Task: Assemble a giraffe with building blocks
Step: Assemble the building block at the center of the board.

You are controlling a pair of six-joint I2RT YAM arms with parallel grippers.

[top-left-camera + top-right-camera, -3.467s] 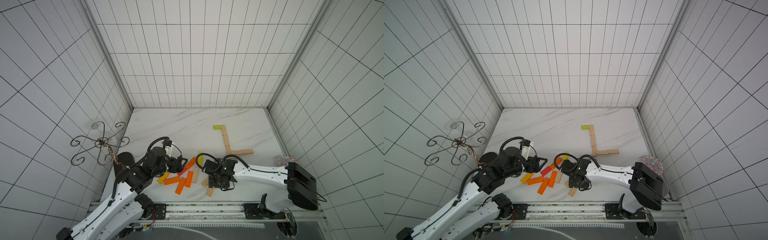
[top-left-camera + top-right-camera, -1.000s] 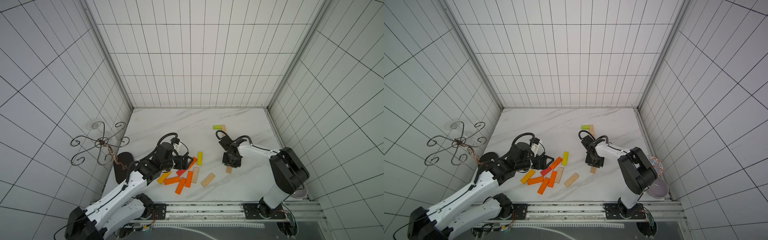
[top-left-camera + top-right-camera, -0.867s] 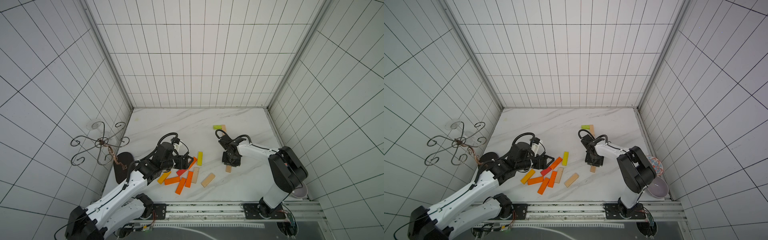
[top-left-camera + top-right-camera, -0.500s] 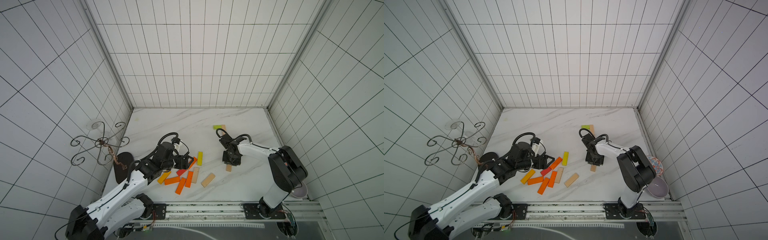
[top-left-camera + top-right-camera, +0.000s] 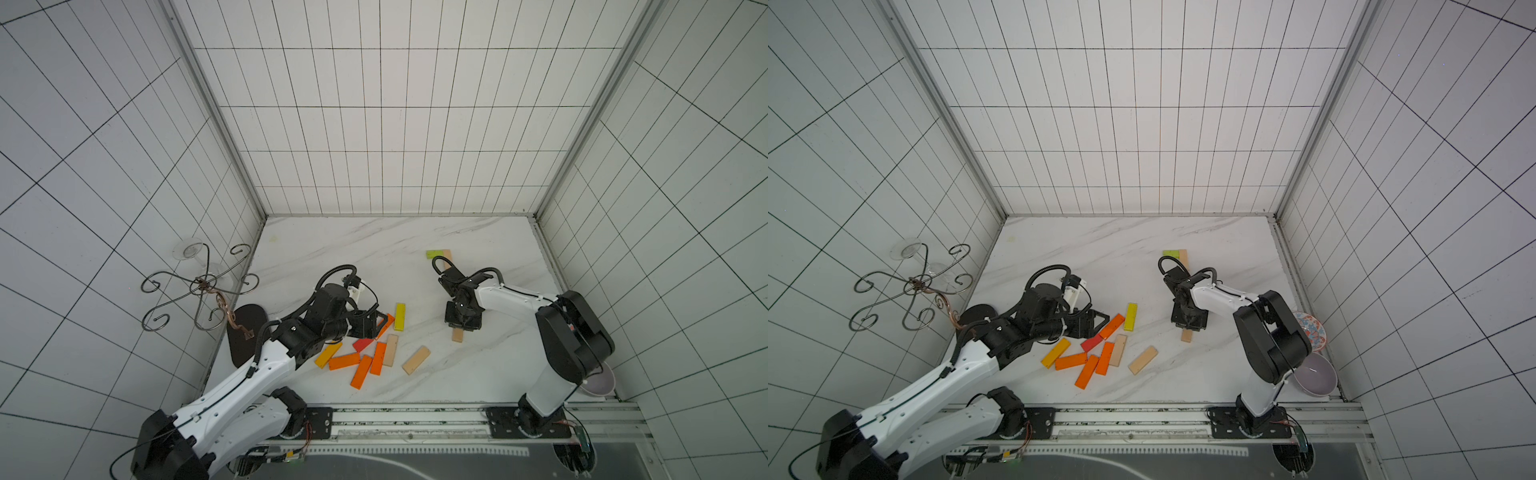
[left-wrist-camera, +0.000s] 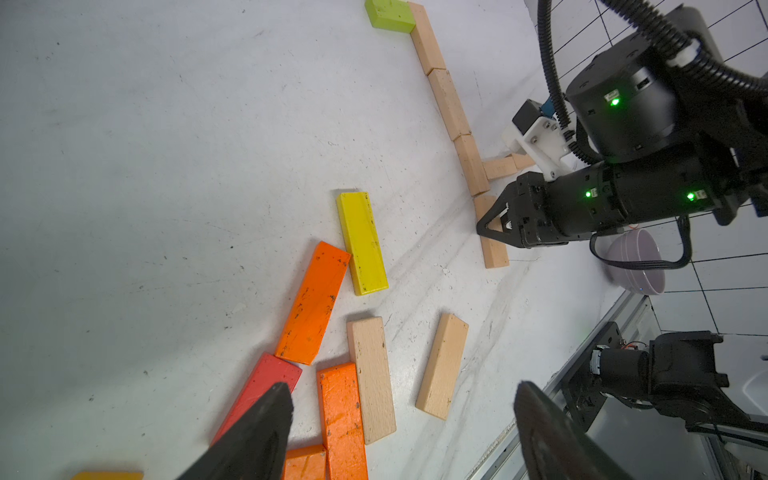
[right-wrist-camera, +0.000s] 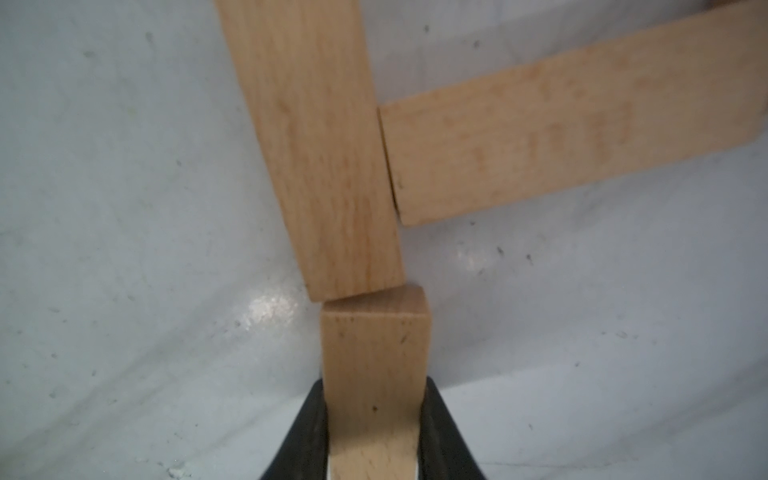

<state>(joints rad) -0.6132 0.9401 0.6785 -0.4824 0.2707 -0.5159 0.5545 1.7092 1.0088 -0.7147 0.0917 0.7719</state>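
Observation:
The giraffe lies flat on the marble table: a green block (image 5: 434, 254) (image 6: 390, 14) heads a column of plain wooden blocks (image 6: 449, 99), and a wooden body block (image 7: 561, 137) butts against the column's lowest block (image 7: 316, 145). My right gripper (image 7: 374, 415) (image 5: 462, 322) is shut on another wooden block (image 7: 374, 365) (image 5: 1186, 336), whose end touches the foot of that column. My left gripper (image 6: 403, 395) (image 5: 370, 326) hangs open over the loose pile: orange blocks (image 6: 313, 303), a red block (image 6: 257, 390), a yellow block (image 6: 362, 241) and wooden blocks (image 6: 442, 365).
A lilac bowl (image 5: 1312, 376) and a patterned plate (image 5: 1308, 328) sit at the table's right front corner behind my right arm. A wire stand (image 5: 195, 286) with a dark oval base (image 5: 245, 336) is at the left edge. The arms' rail (image 5: 415, 419) runs along the front.
Since the oldest frames my right gripper carried the wooden block from the pile to the column's foot. My left gripper stayed over the pile. In the last second nothing visibly moved.

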